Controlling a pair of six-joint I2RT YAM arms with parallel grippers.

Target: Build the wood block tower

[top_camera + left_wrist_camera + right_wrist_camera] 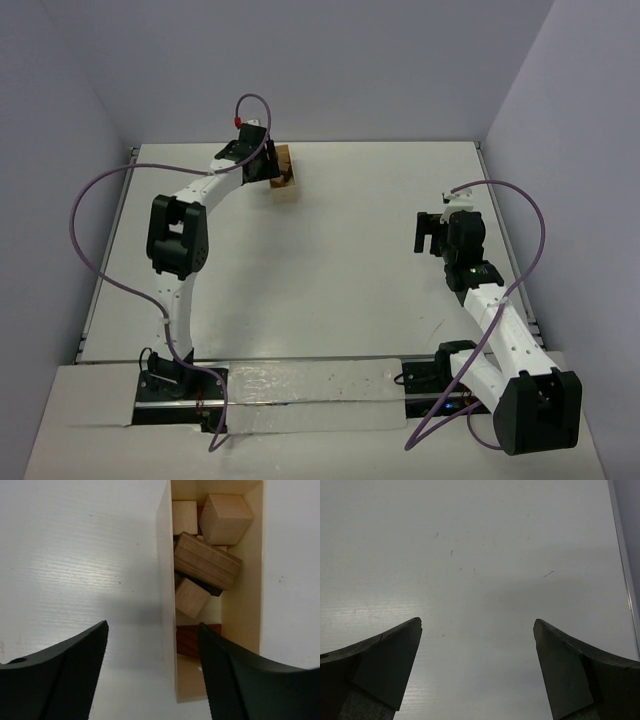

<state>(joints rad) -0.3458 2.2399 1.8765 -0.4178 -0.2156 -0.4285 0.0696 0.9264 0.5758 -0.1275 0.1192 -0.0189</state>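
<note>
Left gripper (152, 627): parted, clamping nothing; poised over the near end of the wooden box (168, 555), straddling its left wall.
Left fingers: 1 (65, 675) over bare table outside the box, the other (240, 680) over the box interior.
Wood blocks (200, 575): all inside the wooden box, jumbled in a loose heap.
Far-left tan cube (184, 516): flat against the box's left wall, at the far end.
Far-right tan cube (225, 517): just beside it, turned askew.
Brown block (207, 560): largest of the heap, slanted across the middle, resting on a dark piece (214, 589).
Near tan cube (191, 596): tilted, touching the left wall, just below the brown block.
Reddish-brown piece (187, 640): at the near end, partly hidden by the inner finger.
Right gripper (477, 625): spread fully wide, holding nothing, above bare table (480, 555).
Overhead layout: left gripper (262, 160) and wooden box (285, 172) toward the far left of the table (330, 260); right gripper (432, 232) well apart on the right.
</note>
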